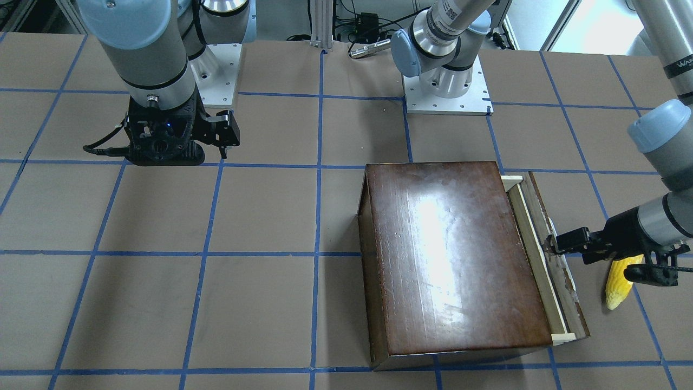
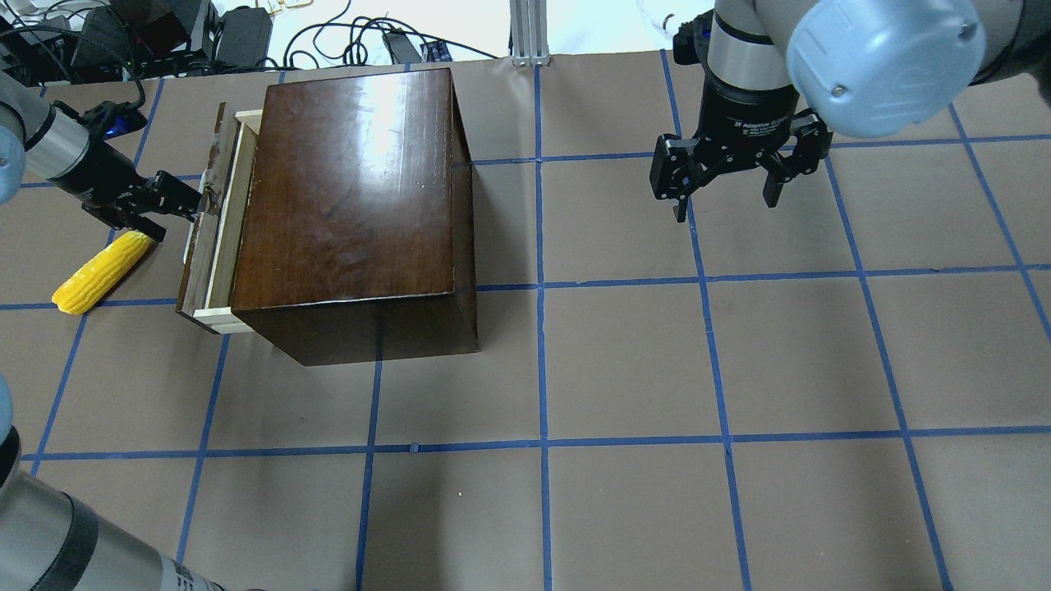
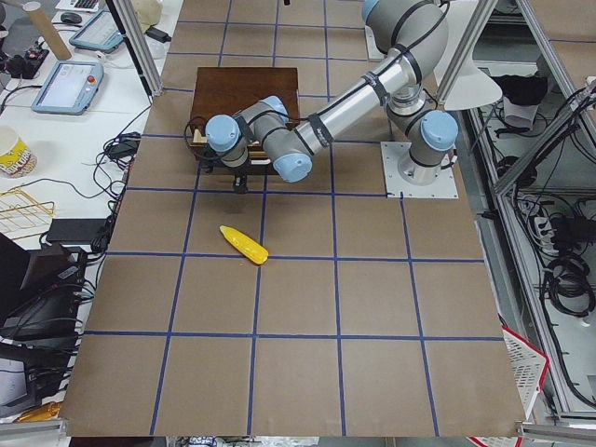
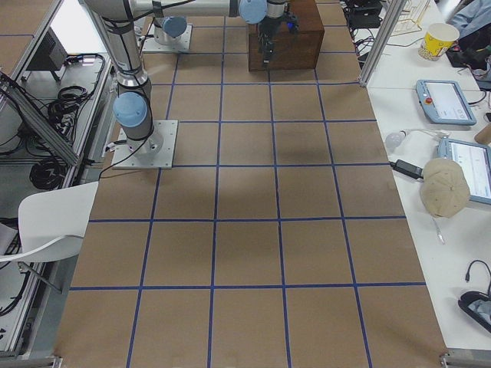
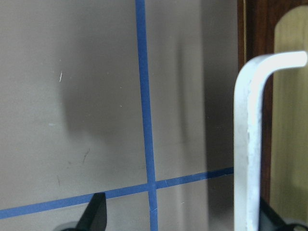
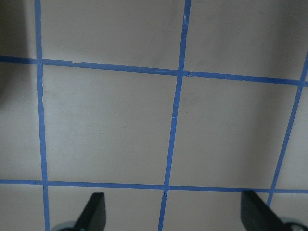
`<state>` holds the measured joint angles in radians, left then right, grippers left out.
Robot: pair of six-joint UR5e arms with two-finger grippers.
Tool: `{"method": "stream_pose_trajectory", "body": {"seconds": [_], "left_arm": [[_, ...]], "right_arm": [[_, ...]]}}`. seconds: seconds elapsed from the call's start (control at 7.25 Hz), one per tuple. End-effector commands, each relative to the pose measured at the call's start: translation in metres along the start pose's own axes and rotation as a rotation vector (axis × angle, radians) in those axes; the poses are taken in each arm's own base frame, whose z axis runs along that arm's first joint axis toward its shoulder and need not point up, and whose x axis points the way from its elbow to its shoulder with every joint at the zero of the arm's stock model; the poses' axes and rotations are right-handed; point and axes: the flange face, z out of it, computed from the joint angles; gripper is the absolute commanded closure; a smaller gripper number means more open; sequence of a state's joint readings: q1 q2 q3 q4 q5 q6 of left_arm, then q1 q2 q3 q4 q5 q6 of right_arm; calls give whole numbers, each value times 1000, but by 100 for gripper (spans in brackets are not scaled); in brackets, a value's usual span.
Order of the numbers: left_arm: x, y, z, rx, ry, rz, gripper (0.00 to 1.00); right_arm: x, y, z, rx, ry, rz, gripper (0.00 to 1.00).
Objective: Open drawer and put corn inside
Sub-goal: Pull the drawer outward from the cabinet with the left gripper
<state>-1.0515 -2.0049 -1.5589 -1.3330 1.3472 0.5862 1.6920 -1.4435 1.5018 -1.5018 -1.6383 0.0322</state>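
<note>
Pale-wood drawer with a worn dark front (image 2: 223,246) shown partly out; yellow bumpy-kernelled corn cob (image 2: 100,272) seen outside it.

At far left the corn is laid on the brown, blue-taped counter (image 2: 624,361), near the drawer front. Next, the left claw (image 2: 190,205) is held spread, with the white bent metal handle (image 5: 248,144) framed between its fingers. The drawer is seated in a glossy dark-brown wooden cabinet (image 2: 353,189). Far right, the right claw (image 2: 724,208) is held spread above the counter.

yellow corn (image 2: 100,272), glossy dark-brown cabinet (image 2: 353,180), pale-wood drawer (image 2: 223,246), brown table (image 2: 739,353) gridded in blue.
</note>
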Motion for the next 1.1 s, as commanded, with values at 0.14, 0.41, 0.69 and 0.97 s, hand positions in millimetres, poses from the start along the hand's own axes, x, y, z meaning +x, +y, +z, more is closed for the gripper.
{"method": "stream_pose_trajectory", "body": {"seconds": [0.14, 0.41, 0.69, 0.97], "left_arm": [[-23, 7, -7, 13, 0, 19, 0], [-29, 8, -9, -2, -28, 26, 0], [-42, 5, -15, 3, -41, 50, 0], [-50, 9, -16, 6, -41, 57, 0]], "right_arm": [[0, 0, 0, 0, 0, 0, 0], [0, 0, 0, 0, 0, 0, 0], [0, 0, 0, 0, 0, 0, 0], [0, 0, 0, 0, 0, 0, 0]]}}
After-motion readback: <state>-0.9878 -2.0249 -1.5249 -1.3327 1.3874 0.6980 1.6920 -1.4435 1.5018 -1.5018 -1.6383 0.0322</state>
